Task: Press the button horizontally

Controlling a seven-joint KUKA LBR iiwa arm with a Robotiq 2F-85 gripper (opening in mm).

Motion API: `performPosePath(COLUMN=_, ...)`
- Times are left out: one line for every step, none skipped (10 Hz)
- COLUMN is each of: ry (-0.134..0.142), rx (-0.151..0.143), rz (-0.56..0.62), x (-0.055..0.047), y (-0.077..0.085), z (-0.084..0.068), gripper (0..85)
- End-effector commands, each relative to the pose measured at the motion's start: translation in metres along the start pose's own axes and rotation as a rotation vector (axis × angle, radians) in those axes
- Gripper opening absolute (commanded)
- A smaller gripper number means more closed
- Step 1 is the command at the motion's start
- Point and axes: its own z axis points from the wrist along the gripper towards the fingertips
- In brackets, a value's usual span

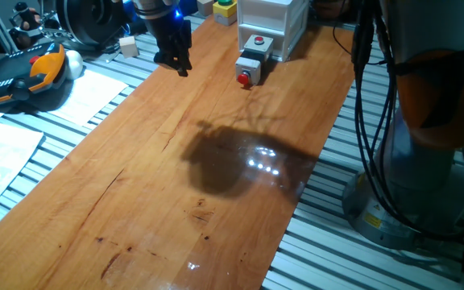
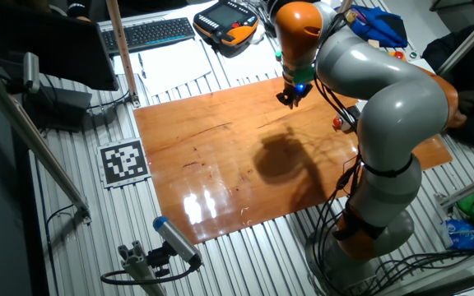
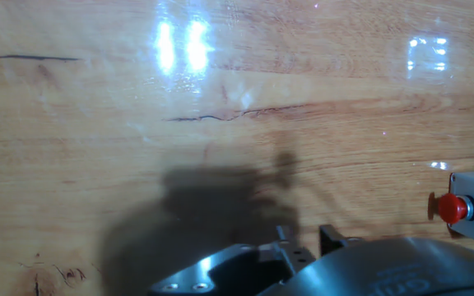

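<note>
The black two-finger gripper (image 1: 177, 63) hangs above the wooden tabletop (image 1: 176, 185), off to the side of the small red push-button in its light-grey square housing (image 1: 246, 76); its fingers are slightly apart. To press well, it should drop level with the red cap and travel straight along the button's axis, which lies horizontal, cap pointing away from the white drawer box (image 1: 271, 22) just behind it

Gripper (image 1: 177, 64) high, pointing downward

Bright overhead light; glare patches on glossy tabletop (image 1: 135, 161), dark arm shadow mid-board; hand view soft
</note>
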Motion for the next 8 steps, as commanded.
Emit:
performPosePath(ry=0.0, rx=0.0, rz=0.0, x=0.0001, y=0.0, z=0.0, gripper=0.0)
performPosePath(ry=-0.003, rx=-0.001, rz=0.0, x=0.0002, y=0.0001, z=0.0001, gripper=0.0)
performPosePath(ry=-0.005, rx=-0.001, rz=-0.002, x=0.0003, y=0.0001, z=0.0002, gripper=0.0)
performPosePath(ry=-0.005, rx=-0.001, rz=-0.006, x=0.0003, y=0.0001, z=0.0002, gripper=0.0)
performPosePath(ry=-0.005, rx=-0.003, rz=-0.008, x=0.0004, y=0.0001, z=0.0003, gripper=0.0)
performPosePath(ry=-0.005, rx=-0.003, rz=-0.008, x=0.0004, y=0.0001, z=0.0002, gripper=0.0)
performPosePath(ry=-0.005, rx=-0.003, rz=-0.008, x=0.0004, y=0.0001, z=0.0002, gripper=0.0)
performPosePath(ry=-0.005, rx=-0.003, rz=0.0, x=0.0004, y=0.0001, z=0.0002, gripper=0.0)
